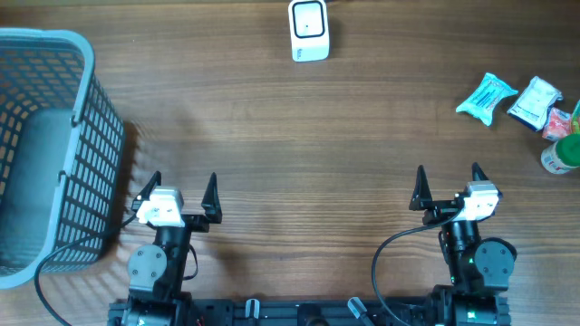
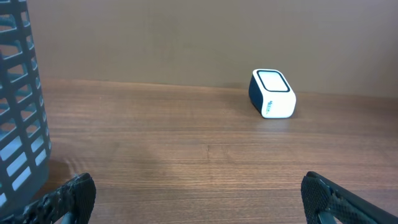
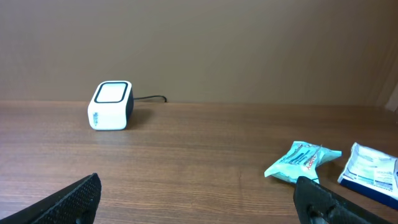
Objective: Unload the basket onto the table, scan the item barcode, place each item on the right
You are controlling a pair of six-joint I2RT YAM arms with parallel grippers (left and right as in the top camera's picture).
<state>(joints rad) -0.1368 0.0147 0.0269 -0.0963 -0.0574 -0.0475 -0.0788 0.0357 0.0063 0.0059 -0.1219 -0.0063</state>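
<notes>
A white barcode scanner [image 1: 309, 29] with a dark side stands at the table's far edge, seen also as the scanner [image 2: 272, 93] in the left wrist view and the scanner [image 3: 111, 105] in the right wrist view. Several small packets lie at the far right: a teal packet [image 1: 486, 97] [image 3: 303, 160], a white and blue packet [image 1: 534, 101] [image 3: 370, 171], and a green-capped item [image 1: 563, 153]. My left gripper [image 1: 178, 186] [image 2: 199, 199] stands open near the front edge, with nothing between its fingers. My right gripper [image 1: 448, 182] [image 3: 199, 198] is open too, well short of the packets.
A large grey plastic basket [image 1: 83, 136] [image 2: 15, 106] fills the left side, close to my left gripper. A black cable [image 3: 149, 98] runs from the scanner along the back edge. Bare wooden tabletop lies between the grippers and the scanner.
</notes>
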